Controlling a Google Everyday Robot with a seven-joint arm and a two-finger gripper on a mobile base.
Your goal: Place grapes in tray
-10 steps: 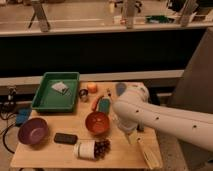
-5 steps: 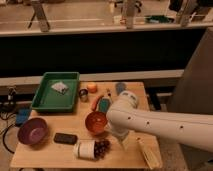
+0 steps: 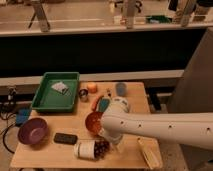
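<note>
The grapes (image 3: 102, 147), a small dark red bunch, lie on the wooden table near its front edge, against the mouth of a white cup (image 3: 85, 149) that lies on its side. My gripper (image 3: 115, 139) hangs at the end of the thick white arm (image 3: 160, 129), which reaches in from the right. It is just right of and above the grapes, open, with nothing seen in it; the arm covers most of it. The green tray (image 3: 42, 100) stands at the table's back left and holds a small pale packet (image 3: 60, 87).
An orange-brown bowl (image 3: 92, 122) sits just behind the grapes. A purple bowl (image 3: 32, 131) and a black flat block (image 3: 65, 138) lie front left. A small can (image 3: 83, 94), an orange (image 3: 92, 87), a grey-blue cup (image 3: 120, 89) and a teal item (image 3: 103, 104) stand toward the table's back. A yellowish packet (image 3: 149, 152) lies front right.
The arm has swung left and lower across the table, bringing the gripper from right of the orange-brown bowl down close beside the grapes. The objects have not moved.
</note>
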